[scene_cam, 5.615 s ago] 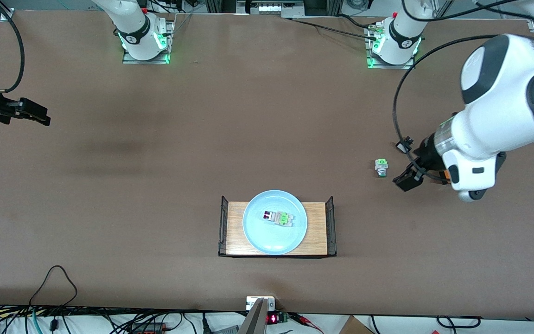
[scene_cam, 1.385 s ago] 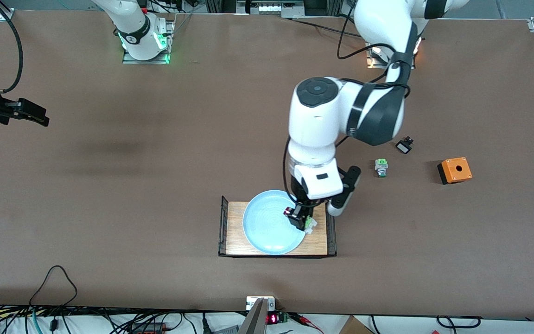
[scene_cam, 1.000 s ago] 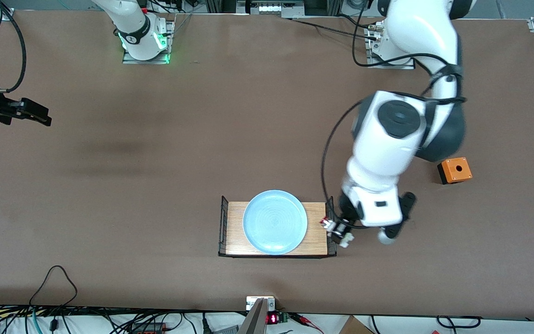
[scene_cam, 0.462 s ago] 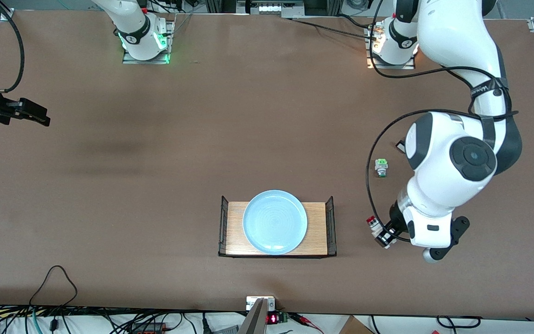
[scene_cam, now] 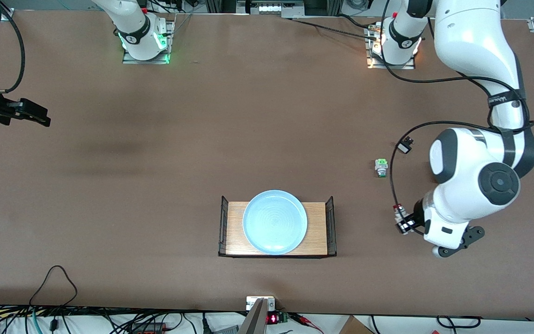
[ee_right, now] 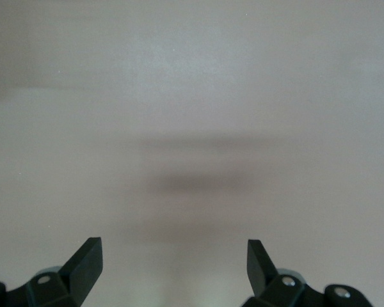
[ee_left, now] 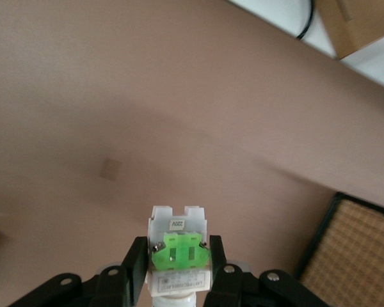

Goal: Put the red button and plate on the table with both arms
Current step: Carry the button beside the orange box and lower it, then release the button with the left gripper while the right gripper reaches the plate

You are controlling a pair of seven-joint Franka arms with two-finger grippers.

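My left gripper (scene_cam: pixel 404 223) is shut on the red button (scene_cam: pixel 400 214), whose red cap points away from the wrist. It holds the button over the bare table (scene_cam: pixel 155 162), off the tray's end toward the left arm's end. In the left wrist view the button's white and green body (ee_left: pixel 178 225) sits clamped in the left gripper (ee_left: pixel 178 248). The light-blue plate (scene_cam: pixel 274 221) lies on the wooden tray (scene_cam: pixel 317 232). My right gripper (scene_cam: pixel 40 118) waits open and empty at the right arm's end of the table, and its wrist view (ee_right: pixel 173 252) shows only bare table.
A green-capped switch (scene_cam: pixel 381 167) and a small black-and-white part (scene_cam: pixel 404 147) lie on the table farther from the front camera than the held button. The tray's black wire end (scene_cam: pixel 330 226) stands up beside the plate. The tray corner (ee_left: pixel 358 256) shows in the left wrist view.
My left gripper lifted the red button off the plate and carried it past the tray's end toward the left arm's end of the table. The right arm has not moved.
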